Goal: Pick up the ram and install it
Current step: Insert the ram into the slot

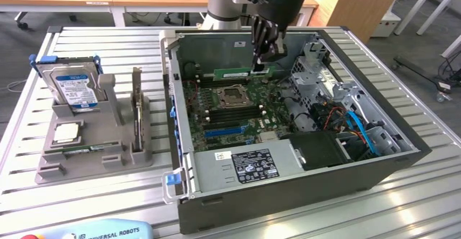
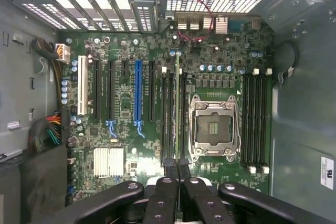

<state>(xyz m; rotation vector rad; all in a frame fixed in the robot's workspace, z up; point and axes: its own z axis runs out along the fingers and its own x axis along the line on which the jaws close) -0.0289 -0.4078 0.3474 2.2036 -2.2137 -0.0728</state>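
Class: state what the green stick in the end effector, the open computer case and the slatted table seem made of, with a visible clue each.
Long green ram stick: likely fibreglass circuit board, matt green, white label. Open grey computer case: seemingly painted sheet metal, thin folded edges. Silver slatted table: probably aluminium, pale ribbed profiles with dull sheen.

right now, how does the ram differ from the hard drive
The ram is a thin green stick; the hard drive is a broader silver block with a blue-white label. The ram is inside the computer case, gripped by the tool; the hard drive sits in the grey holder outside it, untouched. Both stand on edge.
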